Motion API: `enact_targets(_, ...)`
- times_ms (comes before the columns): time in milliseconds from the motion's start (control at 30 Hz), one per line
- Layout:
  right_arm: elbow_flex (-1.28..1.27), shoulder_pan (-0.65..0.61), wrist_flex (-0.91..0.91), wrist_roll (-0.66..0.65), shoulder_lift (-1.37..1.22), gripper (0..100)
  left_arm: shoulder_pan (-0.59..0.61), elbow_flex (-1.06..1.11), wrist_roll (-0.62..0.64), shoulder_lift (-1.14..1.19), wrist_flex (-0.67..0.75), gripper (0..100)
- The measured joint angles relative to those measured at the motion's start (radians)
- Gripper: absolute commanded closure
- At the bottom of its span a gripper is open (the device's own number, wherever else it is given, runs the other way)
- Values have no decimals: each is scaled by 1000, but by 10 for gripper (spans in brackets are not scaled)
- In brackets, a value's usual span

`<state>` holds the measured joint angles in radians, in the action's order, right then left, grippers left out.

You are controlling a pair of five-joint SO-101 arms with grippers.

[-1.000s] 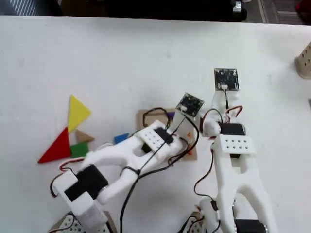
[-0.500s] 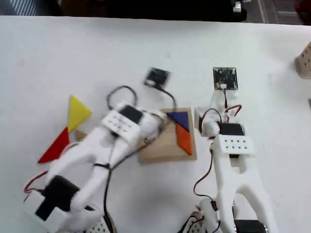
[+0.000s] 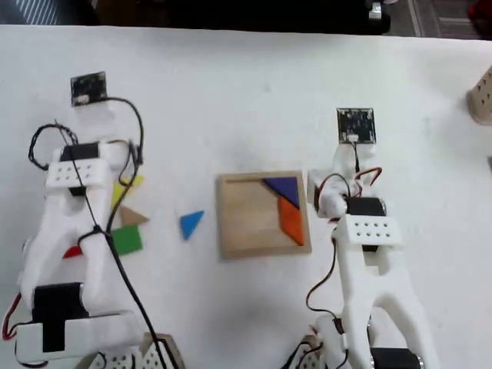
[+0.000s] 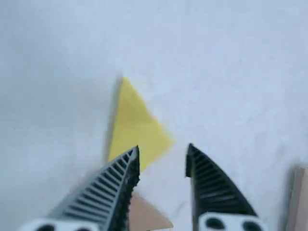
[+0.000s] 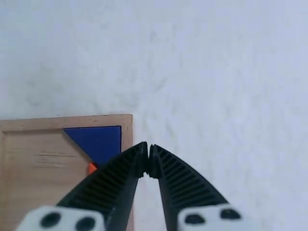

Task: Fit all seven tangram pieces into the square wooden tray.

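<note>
Swung off the tray (image 3: 246,223), left gripper (image 4: 162,148) gapes over the yellow triangle (image 4: 137,127); right gripper (image 5: 148,146) clenched empty; two pieces (image 3: 281,187) seated.

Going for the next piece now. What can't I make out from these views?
Red piece, high view: mostly under the left arm; shape unclear.
Yellow triangle, high view: partly under that arm.
Tan piece, left wrist view: cut by the frame edge and the left gripper.
Orange piece, right wrist view: nearly all behind the shut right gripper.
</note>
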<state>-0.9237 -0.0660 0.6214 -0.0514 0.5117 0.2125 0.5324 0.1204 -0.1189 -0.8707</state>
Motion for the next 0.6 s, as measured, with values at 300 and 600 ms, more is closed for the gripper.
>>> enact_targets(300,-20,-44,0,-51,0,981,49,101,14,0,0,805)
enact_targets(600,-20,-43,0,-60,0,981,58,106,-49,0,35,805)
